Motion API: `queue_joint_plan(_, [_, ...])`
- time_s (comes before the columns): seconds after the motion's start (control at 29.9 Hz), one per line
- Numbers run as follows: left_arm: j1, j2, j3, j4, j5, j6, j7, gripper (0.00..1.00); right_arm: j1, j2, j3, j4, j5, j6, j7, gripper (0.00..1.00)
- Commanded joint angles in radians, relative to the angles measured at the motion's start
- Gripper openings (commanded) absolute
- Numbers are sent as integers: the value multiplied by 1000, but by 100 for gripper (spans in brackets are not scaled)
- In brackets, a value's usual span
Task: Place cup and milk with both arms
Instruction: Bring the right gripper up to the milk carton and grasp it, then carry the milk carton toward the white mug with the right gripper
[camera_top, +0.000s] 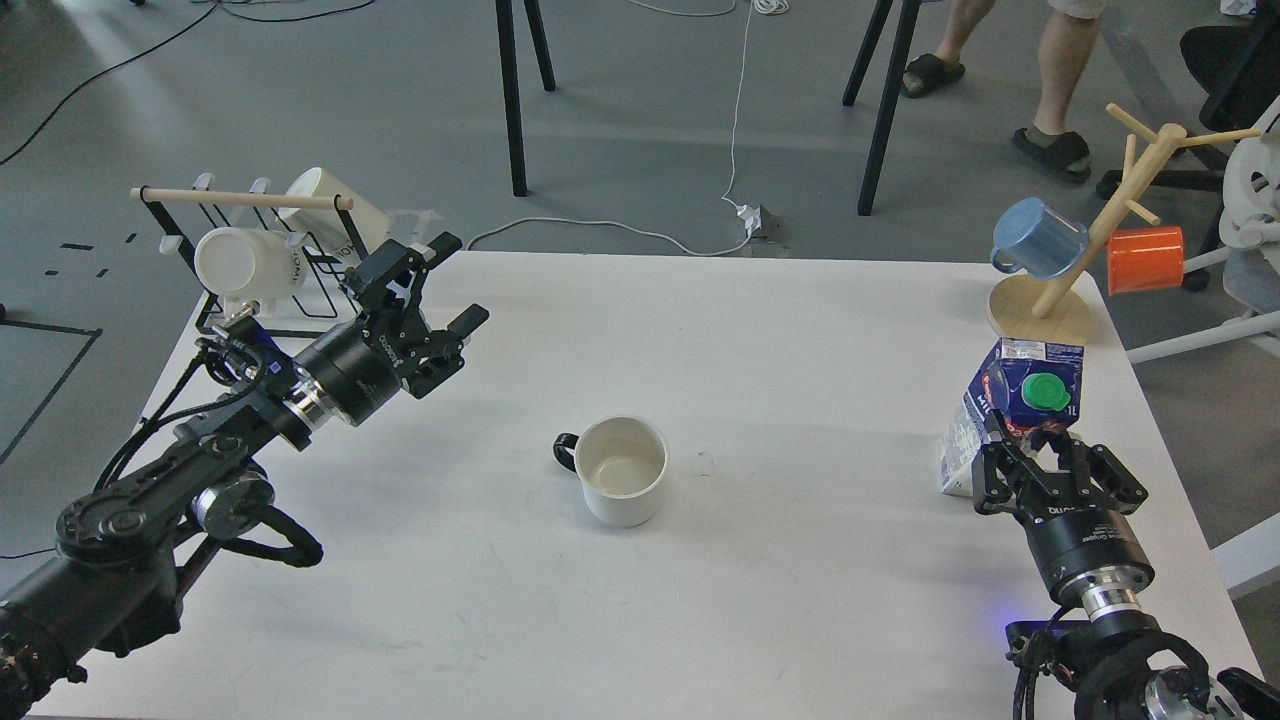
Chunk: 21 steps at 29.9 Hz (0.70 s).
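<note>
Head view, and the white table (780, 600) fills most of the frame, from lower left up to the right edge. The left arm comes in from the lower left corner and climbs diagonally towards the upper left, wrist tilted up; the left gripper (440, 290) is raised there with its fingers spread wide and nothing between them, just in front of a wire rack (190, 225) with a wooden bar at the table's upper left corner. Two cream mugs (245, 262) lie on their sides on that rack.

Over on the right, the other arm rises almost straight up from the lower right corner. The right gripper (1040, 452) is right against the near side of the milk (1020, 400), its fingers splayed on either side of the carton's middle; I cannot tell whether they are pressing on it. The milk stands at mid right, long axis leaning a little away towards the top of the frame, green cap facing up and towards the camera, blue-and-white sides towards the left.

Behind it, in the upper right, a wooden mug tree (1065, 290) carries a blue mug (1040, 238) and an orange mug (1145, 260).

Now the cup (622, 470): dead centre of the table, upright, mouth open to the top, black loop handle pointing to the left of the frame. It sits alone, well apart from both grippers, lower right of the left one and far left of the right one.
</note>
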Motion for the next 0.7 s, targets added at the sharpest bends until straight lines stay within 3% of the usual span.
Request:
queue_joint_plan(0.0, [1, -1, 0, 1, 2, 0, 0, 98, -1, 0, -3, 3, -3, 0, 0, 38])
queue_joint_plan(0.37, [3, -11, 3, 1, 3, 0, 0, 98, -1, 2, -20, 116, -75, 0, 1, 36])
queue_joint_plan(0.67, [6, -10, 3, 1, 28, 0, 0, 98, -7, 178, -134, 178, -293, 0, 1, 36])
